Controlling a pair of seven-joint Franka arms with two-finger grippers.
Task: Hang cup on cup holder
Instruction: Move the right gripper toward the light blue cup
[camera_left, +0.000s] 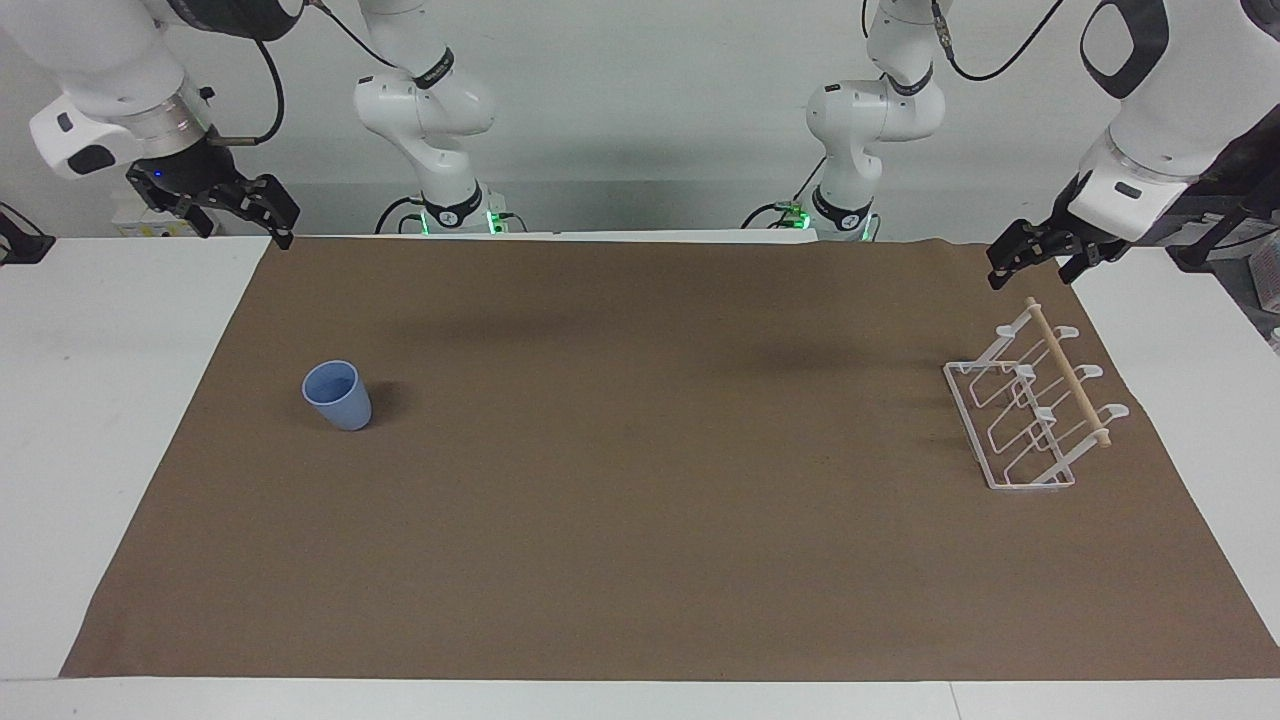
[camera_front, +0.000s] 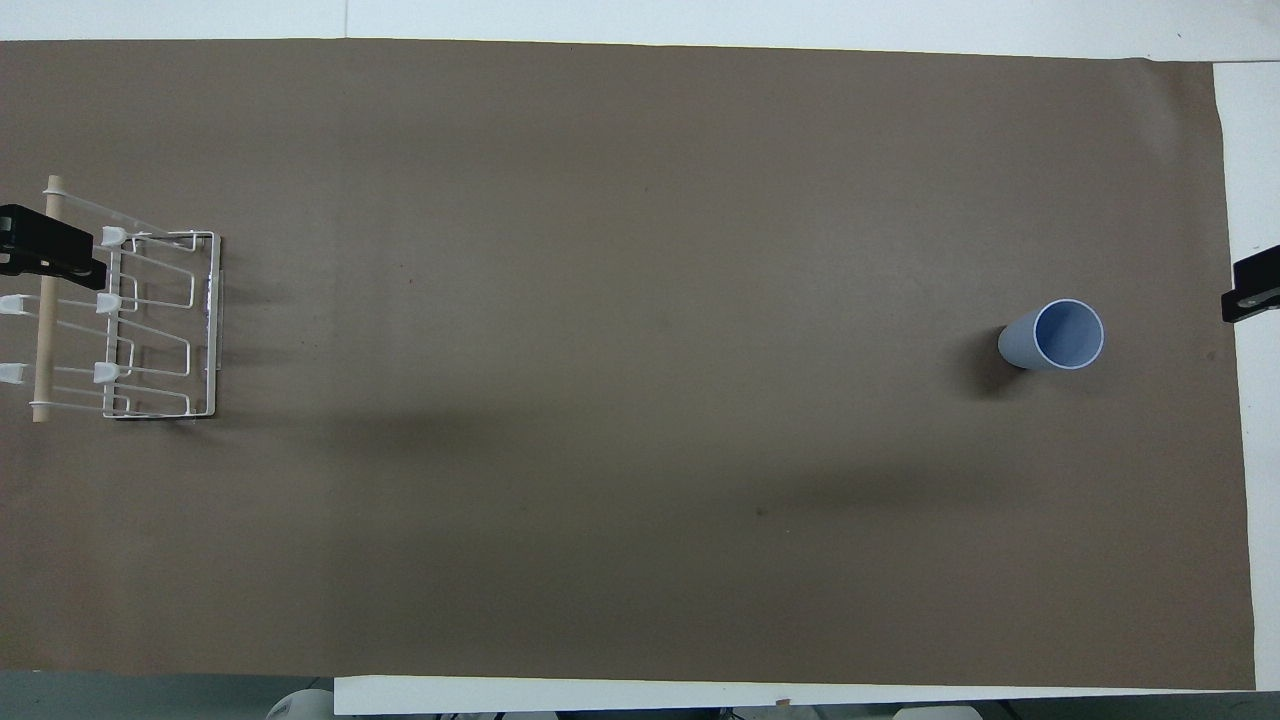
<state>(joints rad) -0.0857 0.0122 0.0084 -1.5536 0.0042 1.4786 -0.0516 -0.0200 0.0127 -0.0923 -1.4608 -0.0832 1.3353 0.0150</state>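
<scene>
Step in hand: approach, cup not yet grasped.
The cup (camera_left: 337, 395) stood upright on the worktop (camera_left: 640, 560), below the open right gripper (camera_left: 232, 212); the open left gripper (camera_left: 1040, 258) waited above the cup holder (camera_left: 1030, 405). Next: lower, grip.

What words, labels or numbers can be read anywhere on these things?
None can be read.
The small light-blue plastic cup is plain.
The white wire cup holder with its wooden dowel bears no label.
The brown table cover has no print.
</scene>
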